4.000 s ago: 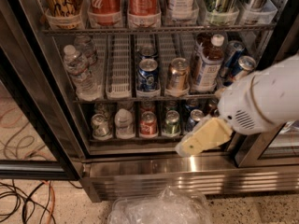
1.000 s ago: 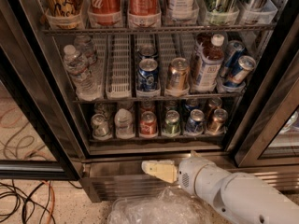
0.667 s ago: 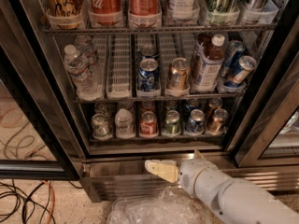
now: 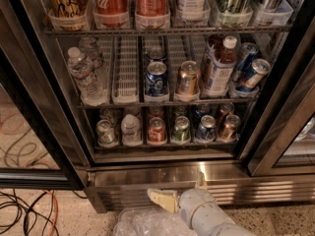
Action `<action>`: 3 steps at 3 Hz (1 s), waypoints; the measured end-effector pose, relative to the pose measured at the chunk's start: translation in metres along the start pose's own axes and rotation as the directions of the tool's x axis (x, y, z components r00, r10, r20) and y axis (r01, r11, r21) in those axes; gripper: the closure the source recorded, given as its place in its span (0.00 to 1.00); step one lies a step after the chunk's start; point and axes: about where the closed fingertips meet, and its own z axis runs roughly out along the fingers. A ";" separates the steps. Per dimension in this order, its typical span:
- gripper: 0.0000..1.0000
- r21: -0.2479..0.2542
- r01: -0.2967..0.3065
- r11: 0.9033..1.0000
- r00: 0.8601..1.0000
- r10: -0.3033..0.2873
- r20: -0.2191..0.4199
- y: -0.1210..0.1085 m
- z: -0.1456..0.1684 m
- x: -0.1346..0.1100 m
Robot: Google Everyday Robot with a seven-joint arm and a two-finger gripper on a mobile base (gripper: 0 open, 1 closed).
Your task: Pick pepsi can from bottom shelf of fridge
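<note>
Speckled floor (image 4: 69, 222) under orange and black cables (image 4: 29, 213), crumpled plastic (image 4: 142, 225); gripper (image 4: 165, 199) near plastic.

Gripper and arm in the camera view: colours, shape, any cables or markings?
The pale cream-yellow, wedge-shaped plastic gripper sits at the bottom of the view, in front of the ribbed stainless-steel base panel. Behind it, the white, smooth, rounded arm is built of cylindrical segments with ring seams. No cables or markings show on either.
</note>
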 end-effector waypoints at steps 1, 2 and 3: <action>0.00 0.060 0.009 0.998 0.994 -0.015 0.109 -0.016 0.018 -0.002; 0.00 0.117 -0.018 0.993 0.989 0.001 0.145 -0.033 0.019 -0.003; 0.00 0.129 -0.016 0.992 0.989 -0.004 0.151 -0.037 0.024 -0.004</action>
